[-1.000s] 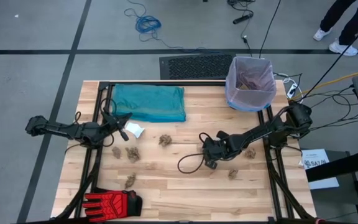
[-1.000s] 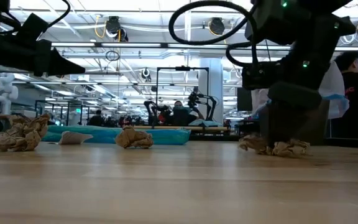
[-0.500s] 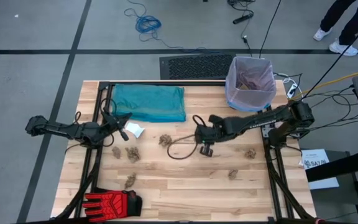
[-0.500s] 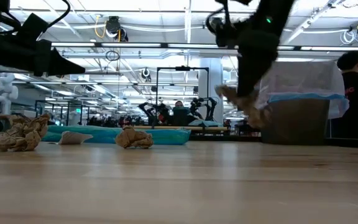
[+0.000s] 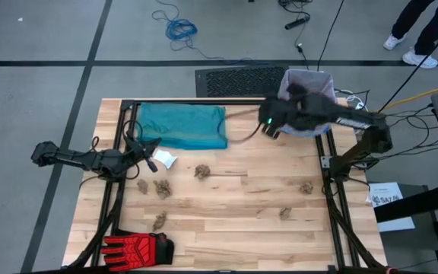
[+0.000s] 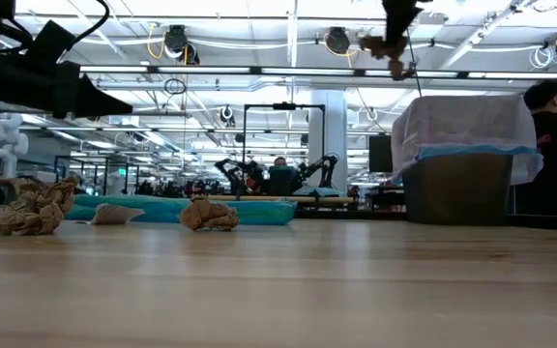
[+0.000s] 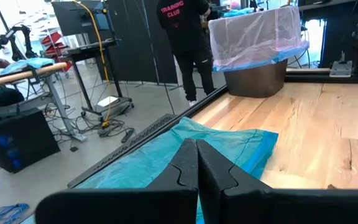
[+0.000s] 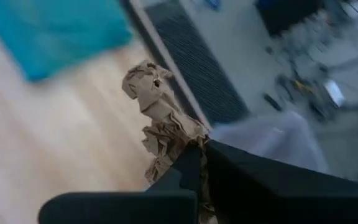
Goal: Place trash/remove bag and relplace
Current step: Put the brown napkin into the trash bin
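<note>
High view shows the right tool (image 5: pixel 274 128) up off the counter (image 5: pixel 234 213), hanging near the bin's edge, beside the lilac-pink bag (image 5: pixel 307 103) that lines the bin at the counter's far right corner. Its fingers are pinched tight on a crumpled brown paper wad (image 8: pixel 160 124), which the right wrist view shows sticking out past the fingertips. From table height the same wad (image 6: pixel 387 45) hangs high in the air, above and just to the side of the lined bin (image 6: pixel 467 155).

Over on the left side, the left tool (image 5: pixel 149 158) waits low with its fingers pressed together and nothing between them, pointed toward the flat teal-green bag (image 5: pixel 182 125) lying at the far edge of the counter. A small white scrap (image 5: pixel 164 159) lies just beside it.

Loose wads are still scattered about the boards: one near the middle (image 5: pixel 201 172), a pair close together (image 5: pixel 153 187), one nearer the front (image 5: pixel 159 221), and two on the right side (image 5: pixel 306 187) (image 5: pixel 284 214). A red-and-black glove (image 5: pixel 137 248) lies at the front left corner.
</note>
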Controlling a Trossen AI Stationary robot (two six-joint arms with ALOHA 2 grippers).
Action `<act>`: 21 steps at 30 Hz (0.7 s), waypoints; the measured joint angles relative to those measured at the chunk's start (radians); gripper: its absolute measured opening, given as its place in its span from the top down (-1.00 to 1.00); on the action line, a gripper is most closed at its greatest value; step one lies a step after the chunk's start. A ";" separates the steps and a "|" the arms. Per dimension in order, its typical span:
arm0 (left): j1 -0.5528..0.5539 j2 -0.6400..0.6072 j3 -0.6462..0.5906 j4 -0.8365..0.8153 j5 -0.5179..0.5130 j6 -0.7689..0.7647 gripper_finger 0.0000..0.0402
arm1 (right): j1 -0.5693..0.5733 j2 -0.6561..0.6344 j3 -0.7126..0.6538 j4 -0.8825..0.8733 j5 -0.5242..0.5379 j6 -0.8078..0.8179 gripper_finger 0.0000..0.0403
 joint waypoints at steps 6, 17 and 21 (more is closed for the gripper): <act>0.000 0.000 0.000 0.000 0.000 0.000 1.00 | -0.208 -0.033 0.001 -0.094 0.068 -0.022 1.00; 0.000 0.000 0.000 0.000 0.000 0.000 1.00 | -0.499 -0.024 -0.030 -0.091 -0.059 -0.111 0.86; 0.000 0.000 0.000 0.000 0.000 0.000 1.00 | -0.539 -0.021 -0.056 -0.070 -0.059 -0.150 0.58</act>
